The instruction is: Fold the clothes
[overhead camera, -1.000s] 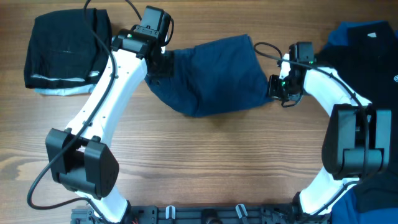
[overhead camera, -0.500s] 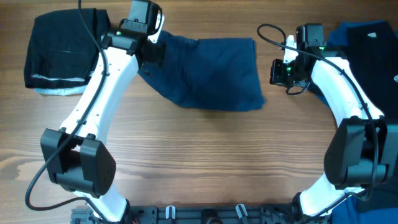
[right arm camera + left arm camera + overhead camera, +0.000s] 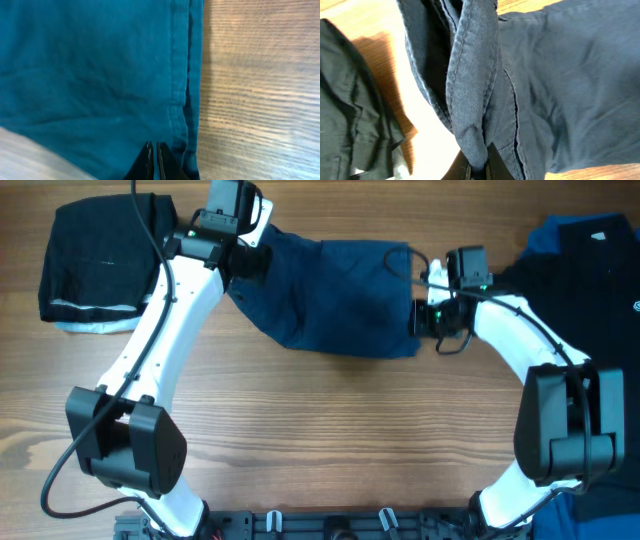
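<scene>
from overhead i see the navy shorts [image 3: 340,295] lying long-axis left to right at the far middle of the table [image 3: 330,440], spanning between both arms. the left wrist view adds that my left gripper [image 3: 476,169] is clamped on a bunched fold at their left end. the right wrist view shows my right gripper [image 3: 154,161] pressed closed at the right hem; i cannot tell whether it pinches cloth. a folded black garment [image 3: 100,255] lies far left, and a dark pile [image 3: 585,270] sits at the right.

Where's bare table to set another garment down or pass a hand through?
Best: the wide bare wood on the near side of the navy shorts, between the left arm and right arm. Also the near-left corner below the black folded stack. Crowded: the far band, with stack, shorts and the dark pile at right.
</scene>
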